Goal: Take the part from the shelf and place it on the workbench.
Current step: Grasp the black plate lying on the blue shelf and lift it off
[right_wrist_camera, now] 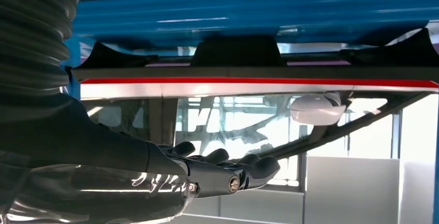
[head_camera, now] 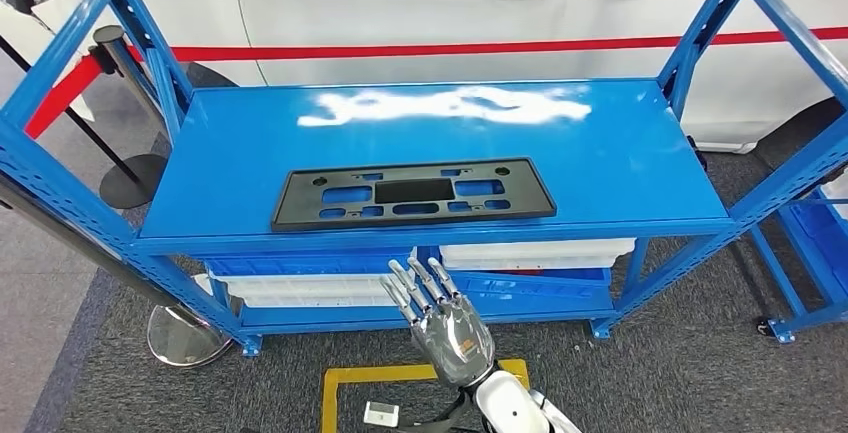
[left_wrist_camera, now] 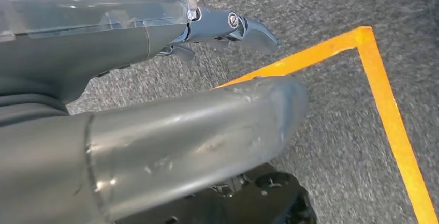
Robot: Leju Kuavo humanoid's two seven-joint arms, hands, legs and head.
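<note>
lying flat on the top deck of the blue shelf [head_camera: 620, 168], the black part [head_camera: 413, 194] is a long rectangular frame with cut-out slots, set near the shelf's front edge and a little left of the middle. the right hand [head_camera: 445, 319] is raised in front of the shelf, below the front lip and just under the part's right half, apart from it; its fingers [head_camera: 418, 283] are stretched out straight and lie close side by side, pointing up toward the shelf, and it holds nothing. in the right wrist view that same hand [right_wrist_camera: 207, 175] shows flat, with dark fingers extended together beneath the blue shelf edge [right_wrist_camera: 248, 14]. the left hand [left_wrist_camera: 155, 131] hangs over grey carpet [left_wrist_camera: 331, 6] beside an orange floor line [left_wrist_camera: 385, 110]; a thick grey thumb and one dark fingertip [left_wrist_camera: 256, 32] show, with nothing in the hand, though whether the fingers are spread or curled i cannot tell. white trays [head_camera: 535, 251] sit on the lower deck. behind the shelf stands a white car [head_camera: 420, 3], with a red barrier strap [head_camera: 400, 50] across it.
</note>
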